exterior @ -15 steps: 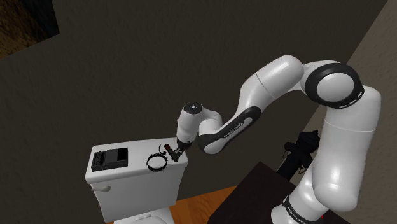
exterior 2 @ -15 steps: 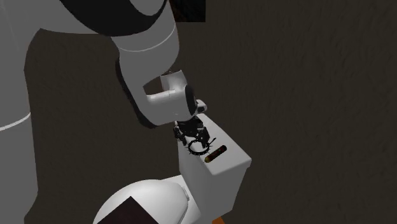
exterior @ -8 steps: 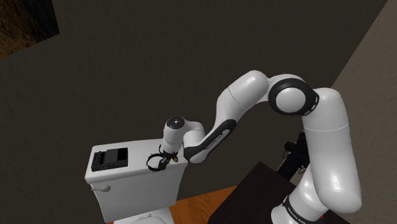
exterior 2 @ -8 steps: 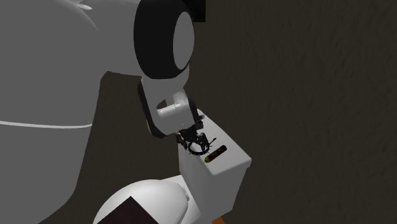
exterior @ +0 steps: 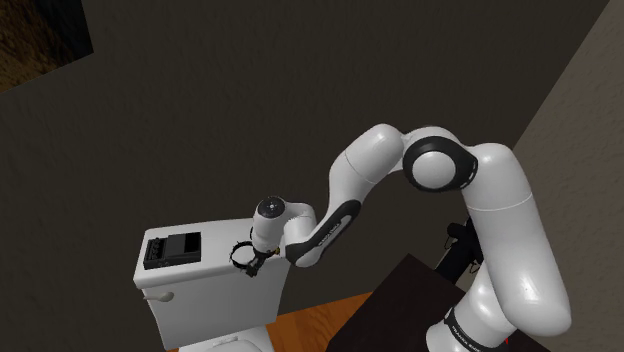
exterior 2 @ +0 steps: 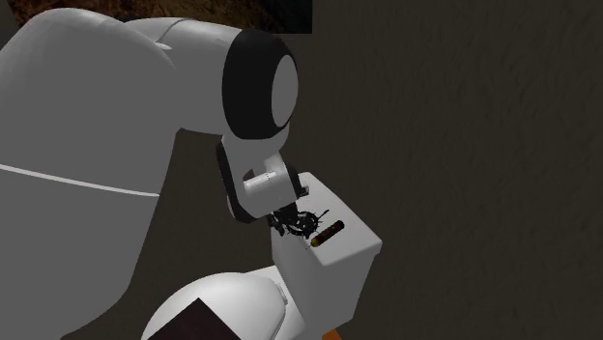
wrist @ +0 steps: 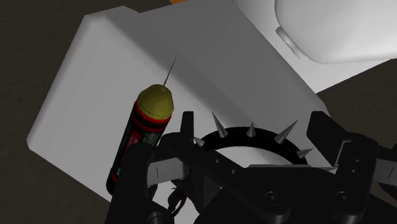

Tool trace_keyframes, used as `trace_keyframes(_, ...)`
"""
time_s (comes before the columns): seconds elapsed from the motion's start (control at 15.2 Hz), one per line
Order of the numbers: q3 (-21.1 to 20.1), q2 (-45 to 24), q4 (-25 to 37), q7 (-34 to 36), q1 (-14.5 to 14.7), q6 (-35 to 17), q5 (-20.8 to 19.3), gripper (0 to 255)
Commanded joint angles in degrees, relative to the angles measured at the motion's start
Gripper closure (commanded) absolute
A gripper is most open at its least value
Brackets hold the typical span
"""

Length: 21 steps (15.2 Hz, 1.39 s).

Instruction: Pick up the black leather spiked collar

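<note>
A white toilet tank (exterior: 215,290) stands against a dark wall (exterior: 250,90), and its closed flat lid (wrist: 127,63) is the work surface. Nearest the wrist camera, the black gripper (wrist: 256,124) hangs low over the lid with its fingers (wrist: 188,130) spread apart. The black spiked collar (wrist: 267,141) lies flat on the lid between them, its silver spikes pointing outward. The pictures do not show whether either finger touches the band.

Just beside the collar, outside one finger, lies a red-and-black cylinder (wrist: 137,137) with an olive tip and a thin needle. In the second exterior view the cylinder (exterior 2: 329,234) rests near the lid's front edge, with the collar (exterior 2: 304,224) and gripper (exterior 2: 288,220) just behind it.

Farther along the lid, towards the shoulder view's left, a shallow black box (exterior: 172,249) sits well apart from the collar (exterior: 243,255). It looks divided into sections, but what they hold cannot be made out. Below the tank is the white toilet seat lid (exterior 2: 227,299), and an orange wooden floor (exterior: 310,325) runs beside the dark stand (exterior: 400,310).
</note>
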<state>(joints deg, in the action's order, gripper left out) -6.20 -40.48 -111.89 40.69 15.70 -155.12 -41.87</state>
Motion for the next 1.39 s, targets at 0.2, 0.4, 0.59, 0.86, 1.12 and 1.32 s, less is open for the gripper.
trace_keyframes(0.2,0.22,-0.53,0.30,0.21,0.14,-0.28,-0.21,255)
trace_keyframes(0.4,0.22,-0.52,0.28,0.22,0.14,-0.29,-0.21,255)
trace_keyframes(0.59,0.22,-0.52,0.28,0.22,0.14,-0.29,-0.21,255)
trace_keyframes(0.86,-0.72,1.51,-0.56,-0.84,-0.52,0.95,0.73,255)
trace_keyframes(1.12,-1.98,4.27,-1.70,-2.33,-1.45,2.59,2.08,255)
trace_keyframes(1.32,-2.92,6.30,-2.42,-3.49,-2.13,3.86,3.18,255)
